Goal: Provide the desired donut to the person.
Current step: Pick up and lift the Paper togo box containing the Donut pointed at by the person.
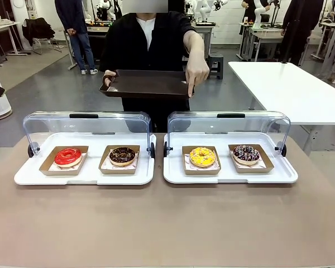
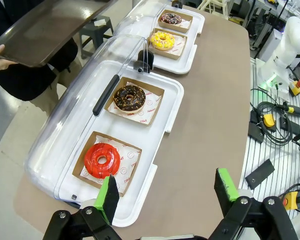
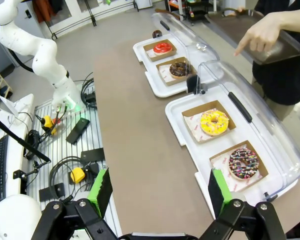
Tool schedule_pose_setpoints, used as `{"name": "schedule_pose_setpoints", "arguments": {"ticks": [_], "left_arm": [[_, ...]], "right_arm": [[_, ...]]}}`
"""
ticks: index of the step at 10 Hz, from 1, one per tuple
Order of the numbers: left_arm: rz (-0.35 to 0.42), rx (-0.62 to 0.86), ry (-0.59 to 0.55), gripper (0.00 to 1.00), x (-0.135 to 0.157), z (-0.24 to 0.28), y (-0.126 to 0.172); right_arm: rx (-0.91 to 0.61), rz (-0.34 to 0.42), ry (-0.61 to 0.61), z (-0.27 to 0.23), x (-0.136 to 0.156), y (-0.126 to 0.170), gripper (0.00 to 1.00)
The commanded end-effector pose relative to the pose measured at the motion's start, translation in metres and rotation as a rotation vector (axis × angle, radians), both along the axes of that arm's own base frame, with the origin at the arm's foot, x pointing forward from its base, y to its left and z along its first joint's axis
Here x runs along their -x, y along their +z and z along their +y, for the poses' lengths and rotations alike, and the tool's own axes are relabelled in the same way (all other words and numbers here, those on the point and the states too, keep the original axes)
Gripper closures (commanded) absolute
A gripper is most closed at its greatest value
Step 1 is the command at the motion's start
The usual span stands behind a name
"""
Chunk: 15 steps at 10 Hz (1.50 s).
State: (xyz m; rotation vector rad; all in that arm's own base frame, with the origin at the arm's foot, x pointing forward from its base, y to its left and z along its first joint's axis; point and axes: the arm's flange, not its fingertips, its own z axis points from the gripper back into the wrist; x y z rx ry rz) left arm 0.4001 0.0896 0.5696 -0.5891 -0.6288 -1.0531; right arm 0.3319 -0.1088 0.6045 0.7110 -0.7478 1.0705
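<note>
Left fingers [image 2: 109, 197] spread wide and empty, red donut [image 1: 67, 156] and chocolate donut [image 1: 122, 155] in left white tray [image 1: 84, 180], person [image 1: 151, 39] holding dark tray [image 1: 145, 84], hand [image 1: 197, 72] pointing down toward yellow donut [image 1: 202, 156], sprinkled donut [image 1: 246, 153] beside it in right white tray [image 1: 229, 180], right fingers [image 3: 101, 190] spread wide and empty.

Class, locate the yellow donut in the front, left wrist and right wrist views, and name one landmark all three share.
Front view: yellow donut, right of centre, left box of the right-hand white tray.
Left wrist view: yellow donut, top centre, far along the table.
Right wrist view: yellow donut, right of centre.
Shared landmark: the sprinkled chocolate donut beside it in the same tray.
</note>
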Motion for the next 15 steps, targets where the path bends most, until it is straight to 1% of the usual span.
{"name": "schedule_pose_setpoints", "arguments": {"ticks": [1, 2, 3, 4, 6, 7, 8, 10, 12, 15], "left_arm": [[-0.006, 0.012, -0.007, 0.00, -0.001, 0.000, 0.001], [-0.006, 0.012, -0.007, 0.00, -0.001, 0.000, 0.001], [-0.006, 0.012, -0.007, 0.00, -0.001, 0.000, 0.001], [-0.006, 0.012, -0.007, 0.00, -0.001, 0.000, 0.001], [-0.006, 0.012, -0.007, 0.00, -0.001, 0.000, 0.001], [-0.006, 0.012, -0.007, 0.00, -0.001, 0.000, 0.001], [-0.006, 0.012, -0.007, 0.00, -0.001, 0.000, 0.001], [-0.006, 0.012, -0.007, 0.00, -0.001, 0.000, 0.001], [-0.006, 0.012, -0.007, 0.00, -0.001, 0.000, 0.001], [-0.006, 0.012, -0.007, 0.00, -0.001, 0.000, 0.001]], "right_arm": [[-0.017, -0.016, 0.013, 0.001, -0.001, 0.001, 0.00], [0.000, 0.000, 0.000, 0.000, 0.000, 0.000, 0.00], [0.066, 0.059, 0.052, 0.014, -0.014, -0.004, 0.00], [0.116, 0.116, 0.070, 0.032, -0.034, -0.008, 0.00], [0.251, 0.230, 0.140, 0.085, -0.070, -0.028, 0.00], [0.322, 0.262, 0.155, 0.111, -0.083, -0.041, 0.00], [0.395, 0.276, 0.174, 0.138, -0.092, -0.056, 0.00], [0.547, 0.259, 0.223, 0.187, -0.098, -0.085, 0.00], [0.659, 0.198, 0.288, 0.226, -0.100, -0.111, 0.00], [0.692, 0.084, 0.407, 0.255, -0.099, -0.139, 0.00]]}}
